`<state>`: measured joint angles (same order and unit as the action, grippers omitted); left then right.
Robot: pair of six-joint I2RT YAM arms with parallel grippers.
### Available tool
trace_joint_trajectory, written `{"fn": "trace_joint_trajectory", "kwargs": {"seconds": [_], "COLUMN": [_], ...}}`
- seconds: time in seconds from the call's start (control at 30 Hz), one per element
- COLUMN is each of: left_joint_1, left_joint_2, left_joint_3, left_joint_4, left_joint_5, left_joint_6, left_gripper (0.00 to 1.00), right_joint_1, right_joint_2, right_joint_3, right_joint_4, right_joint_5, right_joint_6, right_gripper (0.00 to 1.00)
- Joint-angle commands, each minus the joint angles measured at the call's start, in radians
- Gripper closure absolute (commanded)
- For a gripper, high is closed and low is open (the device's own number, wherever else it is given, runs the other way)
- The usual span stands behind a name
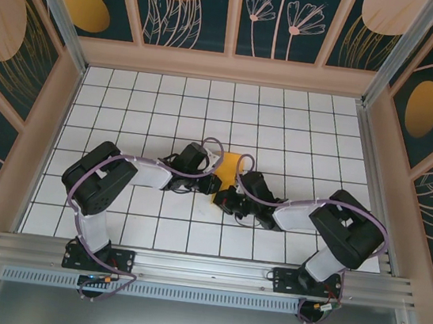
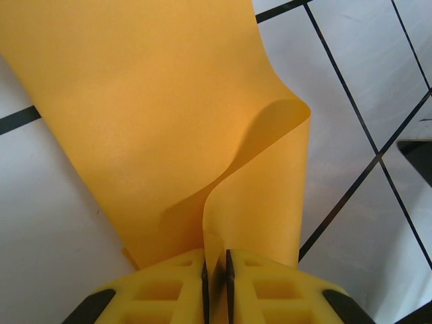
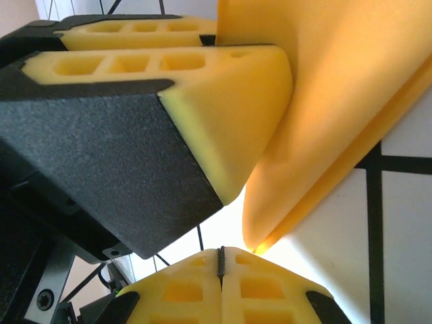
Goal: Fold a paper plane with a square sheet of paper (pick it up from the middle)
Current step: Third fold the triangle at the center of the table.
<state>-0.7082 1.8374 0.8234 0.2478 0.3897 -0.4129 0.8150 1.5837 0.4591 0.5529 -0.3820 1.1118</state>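
At table centre, a bit toward the near edge: paper (image 1: 229,166), lifted and curled, one edge between left gripper's part-open fingers, sheet rising away from those fingers, long way roughly near-to-far. Right gripper (image 3: 220,260) pressed together, nothing seen between; loose paper corner just beside its tips, so probably better placed for it. Flat white tiled table (image 1: 152,106); walls (image 1: 181,5) well apart from paper.

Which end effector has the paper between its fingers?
Left end effector: the orange-yellow paper sheet runs into its jaws. Right end effector is shut, paper beside it.
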Motion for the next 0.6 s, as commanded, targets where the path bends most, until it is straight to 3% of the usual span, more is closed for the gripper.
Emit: {"fn": "trace_joint_trajectory", "kwargs": {"seconds": [0.0, 0.57], "left_joint_1": [-0.004, -0.004], "left_joint_2": [0.043, 0.057], "left_joint_3": [-0.006, 0.0], "left_joint_4": [-0.055, -0.064], "left_joint_5": [0.017, 0.047], "left_joint_6": [0.013, 0.026], "left_gripper": [0.82, 0.81], "right_joint_1": [0.013, 0.018], "right_joint_2": [0.012, 0.072], "right_joint_3": [0.006, -0.026], "right_joint_4": [0.058, 0.048], "right_joint_5": [0.021, 0.054], "right_joint_6": [0.017, 0.049], "right_gripper": [1.0, 1.0]}}
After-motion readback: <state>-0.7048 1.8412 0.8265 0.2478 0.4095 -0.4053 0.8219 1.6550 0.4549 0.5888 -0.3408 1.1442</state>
